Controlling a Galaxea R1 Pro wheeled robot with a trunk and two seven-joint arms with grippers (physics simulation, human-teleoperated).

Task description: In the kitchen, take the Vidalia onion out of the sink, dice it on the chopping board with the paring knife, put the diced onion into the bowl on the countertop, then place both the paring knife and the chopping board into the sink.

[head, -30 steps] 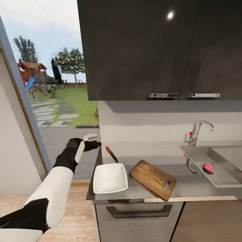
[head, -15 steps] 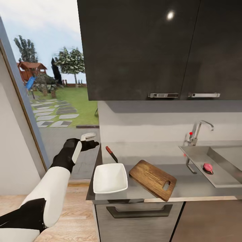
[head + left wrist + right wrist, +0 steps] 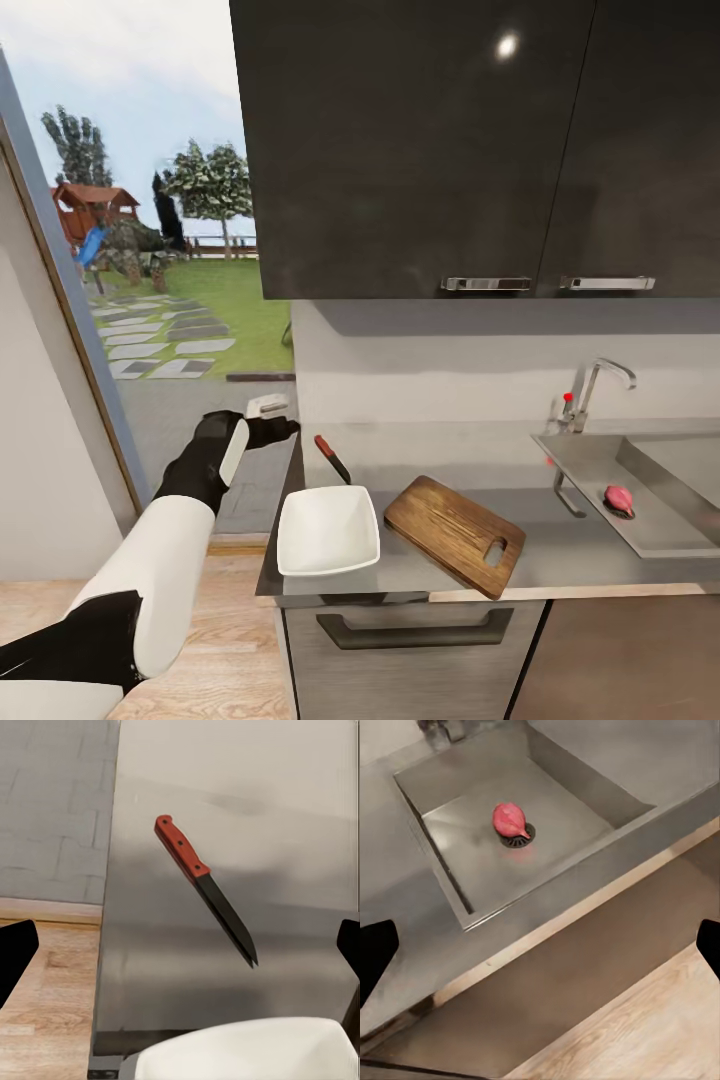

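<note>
Left arm enters from lower left of the head frame: white upper segment rising diagonally, then black forearm with a white panel, reaching up and to the right. Left gripper (image 3: 272,417) sits left of centre in the frame, pale upper finger (image 3: 268,404) above the dark lower one, a gap between them. In the left wrist view both fingertips (image 3: 15,954) show as dark tips at opposite frame edges, jaws spread wide. Right gripper (image 3: 540,949): right wrist view shows its dark tips likewise at opposite edges, jaws wide apart, nothing between them.
</note>
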